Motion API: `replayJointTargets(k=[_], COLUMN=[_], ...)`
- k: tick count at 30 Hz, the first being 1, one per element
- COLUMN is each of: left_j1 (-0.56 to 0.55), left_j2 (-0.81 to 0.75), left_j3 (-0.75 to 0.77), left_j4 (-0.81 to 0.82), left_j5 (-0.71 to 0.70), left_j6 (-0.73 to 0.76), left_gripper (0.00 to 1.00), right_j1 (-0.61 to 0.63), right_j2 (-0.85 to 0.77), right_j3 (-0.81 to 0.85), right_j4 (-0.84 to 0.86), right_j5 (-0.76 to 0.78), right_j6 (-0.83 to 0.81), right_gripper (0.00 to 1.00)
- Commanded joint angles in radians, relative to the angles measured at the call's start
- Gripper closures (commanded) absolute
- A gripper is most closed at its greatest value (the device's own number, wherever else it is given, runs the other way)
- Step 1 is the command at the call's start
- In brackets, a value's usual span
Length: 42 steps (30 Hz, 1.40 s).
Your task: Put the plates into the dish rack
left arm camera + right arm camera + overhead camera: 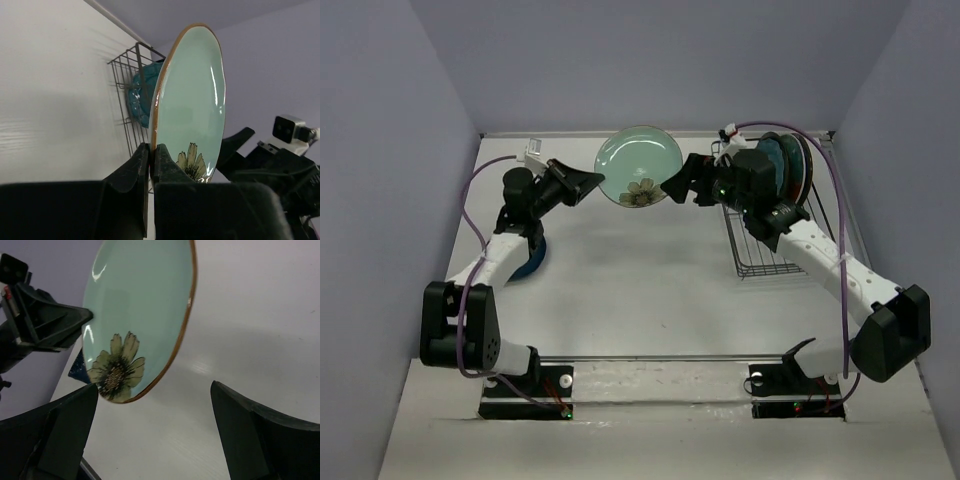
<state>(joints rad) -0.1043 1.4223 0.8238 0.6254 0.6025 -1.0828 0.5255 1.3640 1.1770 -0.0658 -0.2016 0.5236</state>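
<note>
The round mint-green ceramic plate (pixel 638 160) with a brown rim stands on edge above the white desk (pixel 640 290), face toward the arm bases, flower lowest. The left gripper (pixel 150 150) is clamped on its left rim. The right gripper (pixel 672 186) flanks the opposite rim, jaws wide, holding nothing. Just to the right of it is the black wire dish rack (pixel 760 255), with teal and dark plates (pixel 785 165) upright inside.

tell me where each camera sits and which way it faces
top external: above and behind the bases, looking down on the table; left arm and right arm show whole.
left wrist: on the left arm, looking past the left gripper, shut on the mint plate, towards the dish rack.
right wrist: on the right arm, facing the plate's flowered face; the open right gripper frames the bottom.
shared: all three see the mint plate; each wrist view sees the other arm.
</note>
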Motion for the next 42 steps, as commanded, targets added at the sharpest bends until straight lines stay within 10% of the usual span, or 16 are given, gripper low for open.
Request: replayJointTargets(k=[1, 5, 10, 16, 26, 42], left_j1=[-0.023, -0.052, -0.089, -0.141, -0.17, -0.169], left_j2=[-0.131, -0.177, -0.213, -0.25, -0.322, -0.549], left_j3=[0.02, 0.015, 0.0, -0.017, -0.023, -0.071], left_j4=[0.174, 0.174, 0.165, 0.096, -0.09, -0.49], left_j5=[0.097, 0.135, 0.178, 0.187, 0.149, 0.056], left_j6=[-0.086, -0.086, -0.072, 0.006, 0.175, 0.509], left_gripper=[0.94, 0.94, 0.94, 0.94, 0.12, 0.01], right_j1=[0.007, 0.007, 0.007, 0.007, -0.067, -0.351], right_j2=[-0.002, -0.02, -0.086, -0.143, -0.273, -0.247], right_j3=[0.026, 0.001, -0.076, -0.12, -0.061, 0.213], right_j4=[-0.029, -0.009, 0.09, 0.135, -0.009, -0.27], right_j5=[0.108, 0.09, 0.094, 0.108, 0.244, 0.465], right_j6=[-0.016, 0.007, 0.047, 0.078, -0.014, -0.348], right_gripper=[0.0, 0.05, 0.34, 0.93, 0.93, 0.93])
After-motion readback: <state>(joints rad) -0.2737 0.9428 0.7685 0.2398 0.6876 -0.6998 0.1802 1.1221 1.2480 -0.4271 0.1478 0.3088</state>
